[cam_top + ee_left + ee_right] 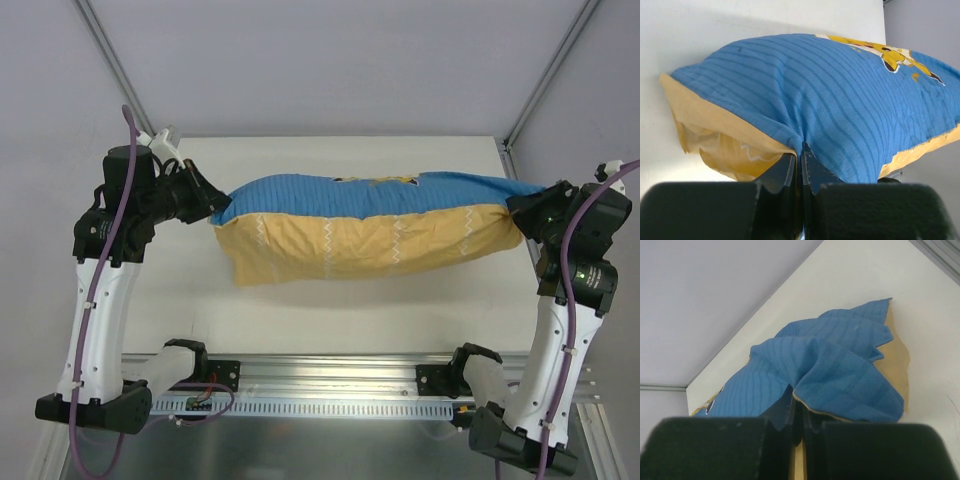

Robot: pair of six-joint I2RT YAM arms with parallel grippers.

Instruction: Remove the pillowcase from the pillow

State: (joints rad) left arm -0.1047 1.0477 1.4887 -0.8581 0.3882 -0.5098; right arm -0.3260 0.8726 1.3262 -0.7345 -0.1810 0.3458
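1. Left wrist view: the left gripper (801, 152) is pinching the pillowcase (840, 110), with both fingers pressed together on a fold of blue-striped fabric at the cover's edge.
2. The blue-striped face is spreading away from that pinch. The yellow Pikachu print (890, 52) is showing toward the far end. The yellow-orange face is hanging below and to the left, sagging loosely at the corner.
3. In the right wrist view, the right gripper (799, 402) is clamping the other end of the cover. Its fingers are closed tight on a bunched handful of blue fabric, and a strip of yellow-orange is showing beside it.
4. In the top external view, the cover is stretching across between the two grippers, one at each end. The blue face is lying uppermost and the yellow-orange face is turning toward the near side.
5. The cover is hanging loose between the grippers, and no pillow is showing inside.
6. The bundle is hanging over the middle of the white table (330, 310). It is being held up well above the surface.
7. Both arms are reaching in from their bases at the near edge, where a metal rail (330, 378) is running between them.
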